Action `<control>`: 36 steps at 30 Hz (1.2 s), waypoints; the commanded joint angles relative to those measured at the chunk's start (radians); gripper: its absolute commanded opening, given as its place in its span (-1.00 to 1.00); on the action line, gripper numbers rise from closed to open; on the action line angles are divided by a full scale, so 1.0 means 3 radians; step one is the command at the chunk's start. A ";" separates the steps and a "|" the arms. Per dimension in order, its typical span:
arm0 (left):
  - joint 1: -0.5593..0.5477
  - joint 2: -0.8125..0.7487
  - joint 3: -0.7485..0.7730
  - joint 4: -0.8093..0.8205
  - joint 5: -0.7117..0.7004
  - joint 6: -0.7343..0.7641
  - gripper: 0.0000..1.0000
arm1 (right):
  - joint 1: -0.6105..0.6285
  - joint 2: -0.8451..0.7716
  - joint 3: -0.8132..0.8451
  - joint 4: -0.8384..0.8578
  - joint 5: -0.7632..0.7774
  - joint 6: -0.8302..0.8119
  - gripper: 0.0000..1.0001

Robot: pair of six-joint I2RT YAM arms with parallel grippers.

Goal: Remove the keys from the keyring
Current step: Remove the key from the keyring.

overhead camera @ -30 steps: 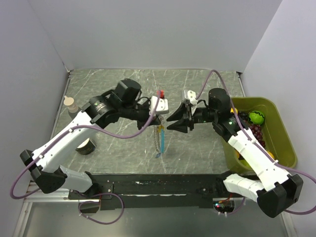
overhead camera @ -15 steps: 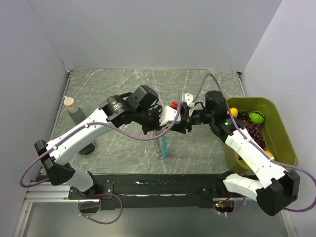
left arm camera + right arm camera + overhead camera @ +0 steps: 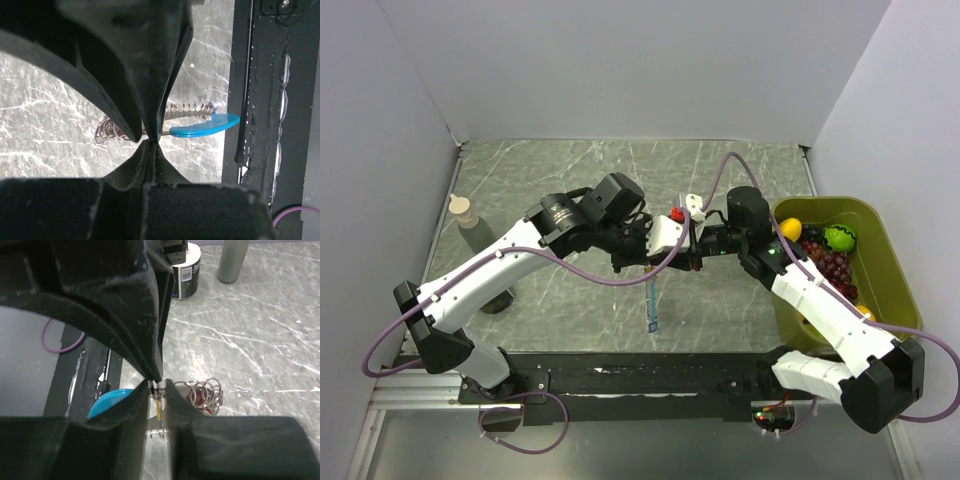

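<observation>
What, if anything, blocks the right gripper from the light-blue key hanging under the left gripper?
Likely nothing, so probably yes: the light-blue key hangs in the open below the left gripper, which is shut on the keyring. The right gripper sits close beside it.
</observation>
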 commanded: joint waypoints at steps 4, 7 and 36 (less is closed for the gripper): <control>-0.0023 0.0009 0.0157 0.0114 -0.0026 -0.0038 -0.98 | 0.0121 0.0044 0.0055 -0.0047 0.0084 -0.0177 -0.63; -0.0028 0.0009 0.0178 0.0114 -0.0016 -0.0053 -0.98 | 0.0126 0.0049 0.0050 -0.0063 0.0115 -0.0198 -0.76; -0.0017 0.0030 0.0362 0.0145 0.0260 -0.0120 -0.13 | -0.0186 -0.0048 -0.0226 0.1312 -0.0621 0.1366 -1.00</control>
